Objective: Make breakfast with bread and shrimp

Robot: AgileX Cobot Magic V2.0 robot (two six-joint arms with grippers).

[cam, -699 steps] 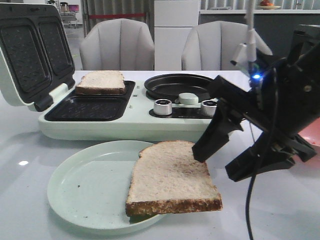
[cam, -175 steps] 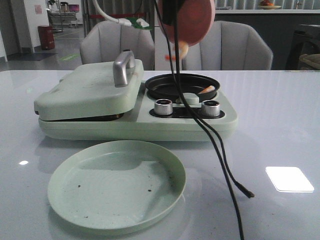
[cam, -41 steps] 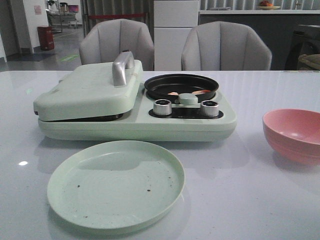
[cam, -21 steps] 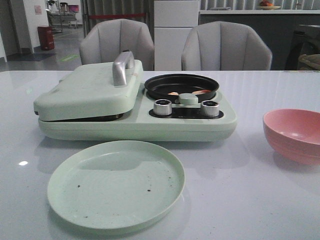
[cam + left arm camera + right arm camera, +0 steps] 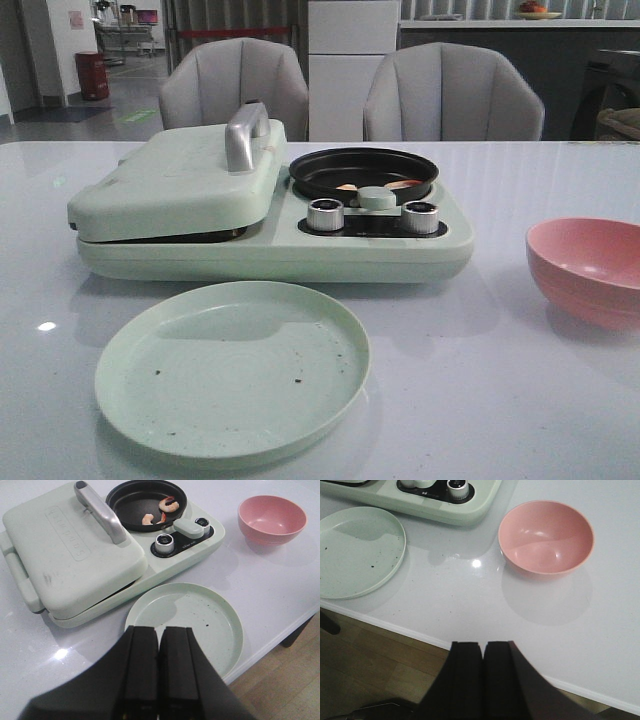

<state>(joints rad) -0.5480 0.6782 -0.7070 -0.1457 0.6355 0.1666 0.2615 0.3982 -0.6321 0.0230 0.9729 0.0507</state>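
Room: I look over a glossy white table (image 5: 520, 400); two grey chairs (image 5: 236, 88) stand behind it.
Breakfast maker: the pale green appliance (image 5: 270, 250) sits at the far left-centre of the table. Its lid (image 5: 175, 180), with a silver handle (image 5: 245, 135), is down over the sandwich plates.
Bread: I see none; whatever lies under the lid is hidden from me.
Plate: a pale green plate (image 5: 232, 370) lies just in front of the appliance, bare but for dark crumbs.
Pan: a round black pan (image 5: 363, 170) sits on the appliance's right half, behind two silver knobs (image 5: 325, 214).
Shrimp: pale pink-orange curled pieces (image 5: 155, 514) lie in the pan; my left wrist view shows them best.
Bowl: a pink bowl (image 5: 585, 270) stands to the right, well apart from the appliance.
Left gripper (image 5: 159, 680): above the table's near edge by the plate, black fingers pressed together, holding nothing.
Right gripper (image 5: 482, 680): above the table edge near the bowl, fingers likewise together, holding nothing.
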